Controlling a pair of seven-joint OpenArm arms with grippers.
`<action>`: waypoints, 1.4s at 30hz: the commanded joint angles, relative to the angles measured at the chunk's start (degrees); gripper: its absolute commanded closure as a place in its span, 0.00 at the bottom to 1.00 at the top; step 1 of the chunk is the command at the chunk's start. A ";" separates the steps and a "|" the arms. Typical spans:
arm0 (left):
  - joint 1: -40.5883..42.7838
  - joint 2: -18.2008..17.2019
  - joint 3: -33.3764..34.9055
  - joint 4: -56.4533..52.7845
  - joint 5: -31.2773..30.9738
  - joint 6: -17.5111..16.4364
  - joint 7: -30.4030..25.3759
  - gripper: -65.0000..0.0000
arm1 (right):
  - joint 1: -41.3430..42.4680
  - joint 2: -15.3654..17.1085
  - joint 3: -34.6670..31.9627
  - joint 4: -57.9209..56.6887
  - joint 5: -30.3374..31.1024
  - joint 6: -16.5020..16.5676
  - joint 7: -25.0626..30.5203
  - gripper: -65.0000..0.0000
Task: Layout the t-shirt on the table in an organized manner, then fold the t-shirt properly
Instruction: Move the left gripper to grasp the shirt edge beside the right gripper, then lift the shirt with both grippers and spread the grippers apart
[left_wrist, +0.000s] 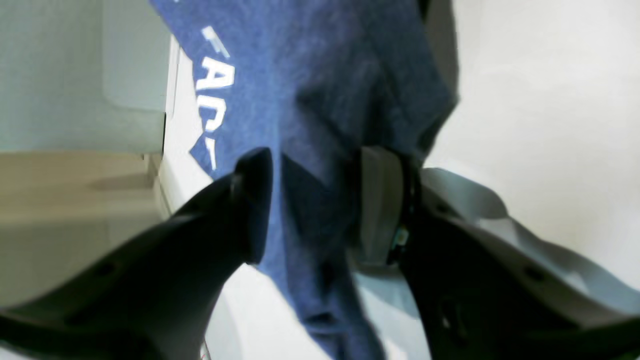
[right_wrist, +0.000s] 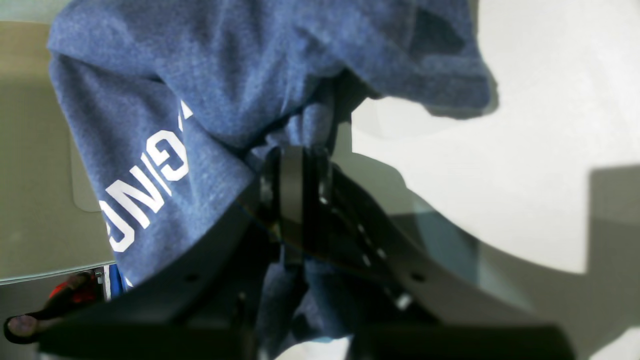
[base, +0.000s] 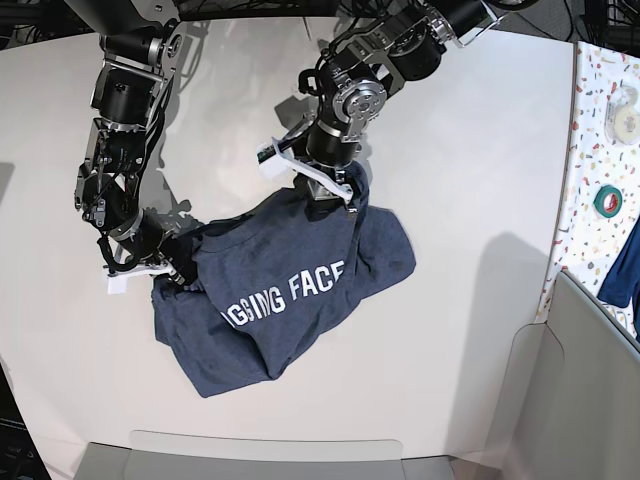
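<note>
Along the right edge of the base view runs a narrow white surface (base: 585, 200) speckled with colourful confetti. On it, near the upper right, lies a pale roll of tape (base: 625, 103), and lower down a green roll of tape (base: 607, 201). Further down, at the frame's right border, a brighter blue cloth (base: 622, 265) hangs partly out of view. A grey panel (base: 590, 385) fills the lower right corner. In the right wrist view's lower left corner sits a red and black object (right_wrist: 60, 295), too blurred to name.

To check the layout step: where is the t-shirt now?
In the base view the t-shirt lies bunched at the table's centre-left, between both grippers.
</note>
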 joint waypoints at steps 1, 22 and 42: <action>-0.51 0.00 -0.08 0.94 0.78 0.73 -0.74 0.58 | -1.51 -0.73 -0.10 -1.45 -0.12 -2.26 -2.95 1.00; -0.33 -3.16 0.01 -1.17 0.51 0.99 -0.92 0.62 | -1.60 -0.73 0.16 -1.45 0.14 -2.26 -2.95 1.00; 0.72 -1.58 -7.73 14.04 0.51 0.99 -0.92 1.00 | -12.06 3.05 -0.10 39.26 -0.29 -2.61 -5.58 1.00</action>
